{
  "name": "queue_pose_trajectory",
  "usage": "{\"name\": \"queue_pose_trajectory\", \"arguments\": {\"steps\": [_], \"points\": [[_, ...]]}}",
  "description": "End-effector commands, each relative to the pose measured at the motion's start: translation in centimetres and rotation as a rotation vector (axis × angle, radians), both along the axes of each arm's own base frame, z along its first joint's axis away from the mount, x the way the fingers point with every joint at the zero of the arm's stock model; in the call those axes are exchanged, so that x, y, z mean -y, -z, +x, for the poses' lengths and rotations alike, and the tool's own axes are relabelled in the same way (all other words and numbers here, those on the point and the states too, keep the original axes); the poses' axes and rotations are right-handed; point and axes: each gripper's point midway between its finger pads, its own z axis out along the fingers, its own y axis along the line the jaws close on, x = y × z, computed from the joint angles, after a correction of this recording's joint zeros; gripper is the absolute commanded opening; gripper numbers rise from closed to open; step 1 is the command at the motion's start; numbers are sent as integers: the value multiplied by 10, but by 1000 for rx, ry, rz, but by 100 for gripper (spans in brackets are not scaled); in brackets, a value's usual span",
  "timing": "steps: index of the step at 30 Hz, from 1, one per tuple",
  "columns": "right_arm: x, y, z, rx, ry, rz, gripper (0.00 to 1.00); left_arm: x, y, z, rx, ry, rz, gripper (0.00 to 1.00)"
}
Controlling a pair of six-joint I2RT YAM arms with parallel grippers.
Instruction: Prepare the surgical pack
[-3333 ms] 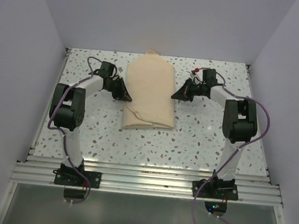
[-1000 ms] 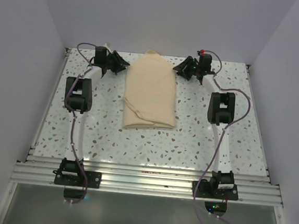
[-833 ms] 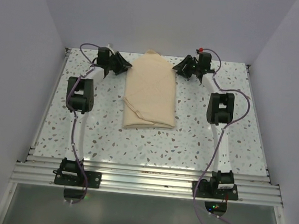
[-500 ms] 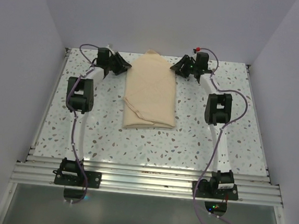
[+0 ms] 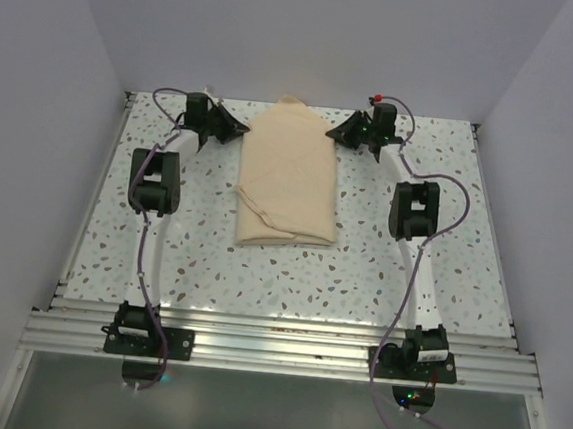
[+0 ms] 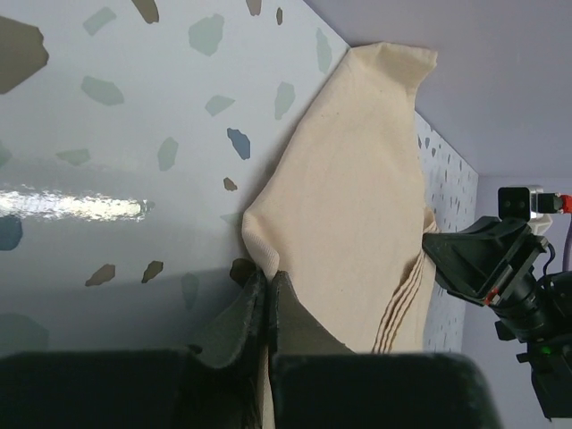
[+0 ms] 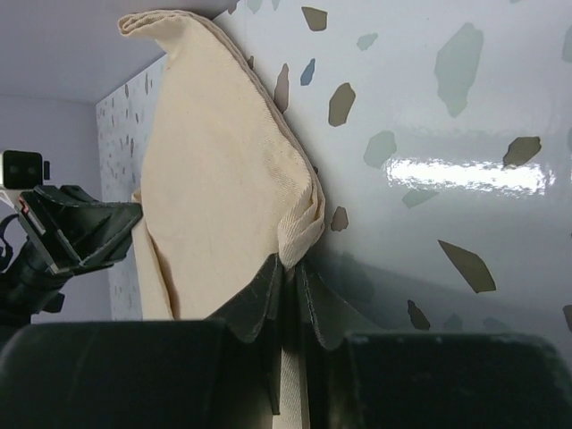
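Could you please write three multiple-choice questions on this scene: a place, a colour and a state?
1. Where does the surgical pack lie?
A. Centred on the table, toward its far edge
B. At its near left corner
C. On the floor
2. What colour is it?
A. Blue
B. Tan-beige
C. Green
3. How do the left fingers stand?
A. Wide open in the air
B. Out of view
C. Shut on the pack's edge
Answers: 1 A, the top view shows it centred; 2 B, all views agree; 3 C, the left wrist view shows cloth pinched between them.

Speckled table (image 5: 382, 273) carries the folded tan surgical pack (image 5: 289, 185)
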Motion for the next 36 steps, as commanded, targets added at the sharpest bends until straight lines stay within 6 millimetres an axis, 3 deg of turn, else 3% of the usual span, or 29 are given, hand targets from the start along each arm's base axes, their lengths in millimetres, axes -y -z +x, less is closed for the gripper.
{"name": "queue_pose_trajectory", "arguments": {"steps": [1, 3, 5, 6, 8, 9, 10, 12, 18, 20, 22, 24, 25, 26, 28, 32, 36], "points": [[-23, -43, 0, 55, -41, 73, 7, -1, -41, 11, 103, 9, -8, 0], [-25, -51, -4, 49, -52, 86, 4, -1, -59, 9, 128, 14, -4, 0], [-25, -70, -8, 56, -58, 95, 4, 0, -63, 3, 123, 27, -6, 0], [-25, -73, -10, 50, -62, 92, 4, 0, -76, 1, 138, 31, -3, 0], [-27, -90, -18, 45, -82, 92, 3, 1, -79, -7, 136, 39, 15, 0], [-27, -91, -21, 30, -85, 91, 2, 2, -90, -10, 145, 41, 22, 0], [-25, -91, -25, 5, -85, 90, 2, 2, -87, -16, 133, 49, 31, 0], [-26, -104, -32, 4, -110, 101, 1, 4, -102, -23, 149, 61, 37, 0], [-28, -134, -53, -9, -176, 123, 0, 7, -120, -49, 121, 95, 65, 0], [-28, -134, -62, -32, -193, 119, 0, 7, -130, -59, 122, 105, 73, 0], [-26, -148, -72, -29, -194, 103, 0, 7, -127, -69, 106, 114, 84, 0], [-24, -144, -82, -55, -201, 93, 0, 7, -137, -79, 113, 127, 99, 0], [-23, -160, -88, -39, -206, 93, 0, 8, -133, -86, 98, 143, 97, 0], [-21, -152, -95, -63, -212, 83, 0, 9, -142, -92, 107, 157, 95, 0], [-19, -162, -108, -75, -220, 72, 0, 10, -140, -103, 97, 180, 94, 0], [-15, -169, -128, -80, -257, 29, 0, 12, -156, -124, 108, 213, 107, 0], [-8, -174, -149, -120, -268, 5, 0, 11, -153, -146, 81, 246, 122, 0]]}}
